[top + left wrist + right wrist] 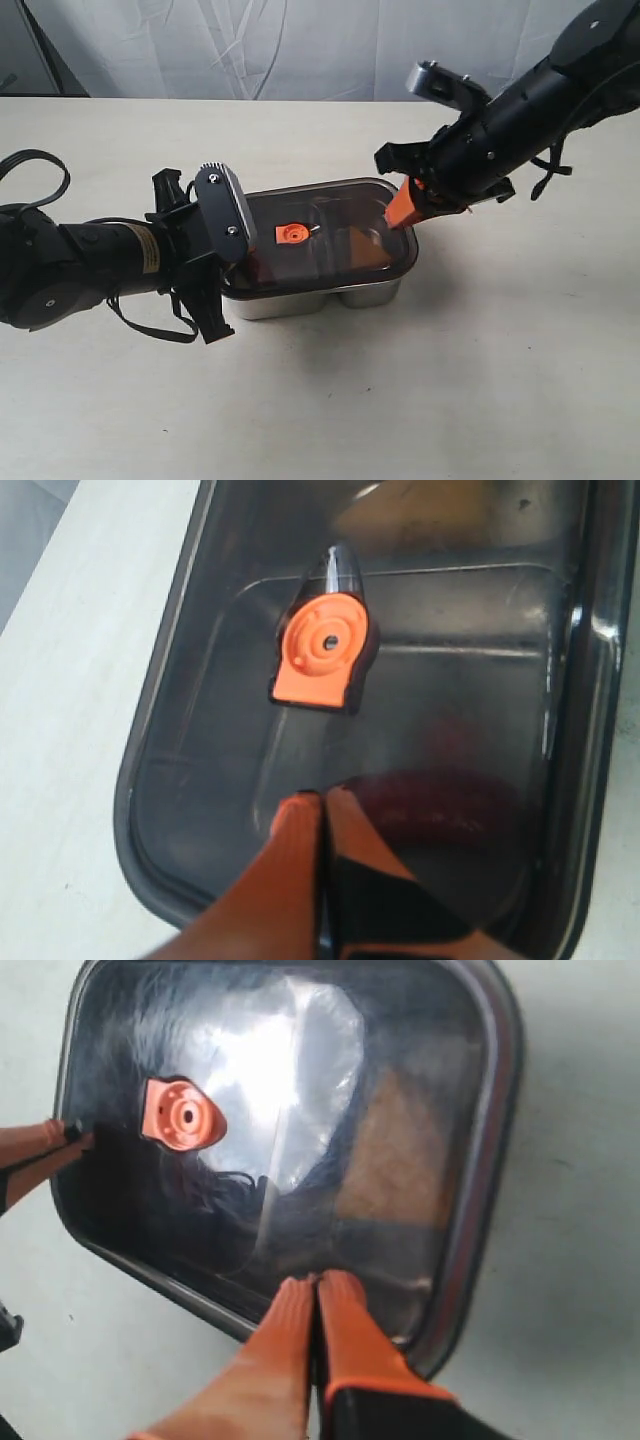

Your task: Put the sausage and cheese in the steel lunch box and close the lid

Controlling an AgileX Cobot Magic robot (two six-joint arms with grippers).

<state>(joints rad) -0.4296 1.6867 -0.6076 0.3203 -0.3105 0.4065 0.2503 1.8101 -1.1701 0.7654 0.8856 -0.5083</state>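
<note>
The dark translucent lid (320,235) lies on top of the steel lunch box (350,296), its orange valve (292,234) at the centre. Through the lid the cheese (365,250) shows as an orange-brown shape (395,1155) and the sausage (455,805) as a dim red blur. My left gripper (322,798) is shut, empty, its tips over the lid's left end. My right gripper (318,1280) is shut too, with its tips over the lid's right end (390,222). Whether either gripper touches the lid I cannot tell.
The box stands on a pale tabletop (480,380) with a white curtain (300,45) behind. The left arm's black body and cables (90,265) lie low on the left side of the table.
</note>
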